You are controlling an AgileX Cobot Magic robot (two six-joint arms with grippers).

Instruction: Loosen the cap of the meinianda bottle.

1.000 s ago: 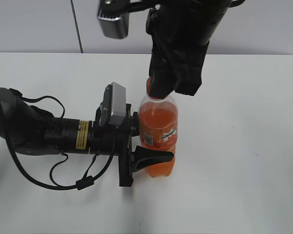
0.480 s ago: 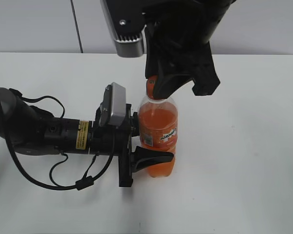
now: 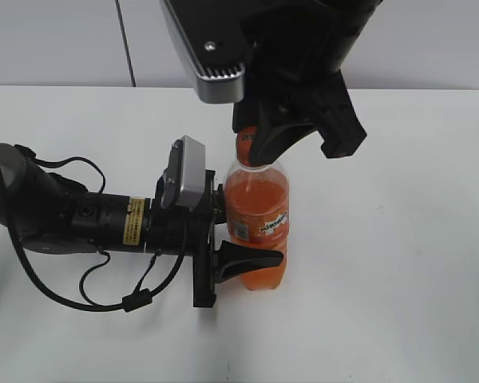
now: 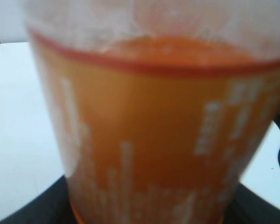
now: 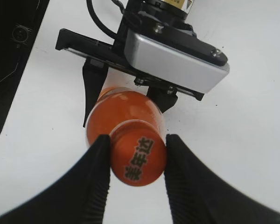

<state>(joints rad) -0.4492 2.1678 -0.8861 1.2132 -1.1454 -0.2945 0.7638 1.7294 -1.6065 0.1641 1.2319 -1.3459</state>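
The meinianda bottle stands upright on the white table, full of orange liquid. My left gripper comes in from the left and is shut on its lower body; the label fills the left wrist view. The orange cap has dark print on top. My right gripper reaches down from above, and its black fingers press the cap from both sides. In the exterior view the right gripper covers most of the cap. The left gripper shows below the cap in the right wrist view.
The white table extends right of and in front of the bottle. The left arm and its looping cable lie across the table's left side. A grey wall panel is behind.
My right wrist has turned around the cap, and its silver camera housing has swung rightward and nearer. The left arm and the bottle have stayed about where they were.
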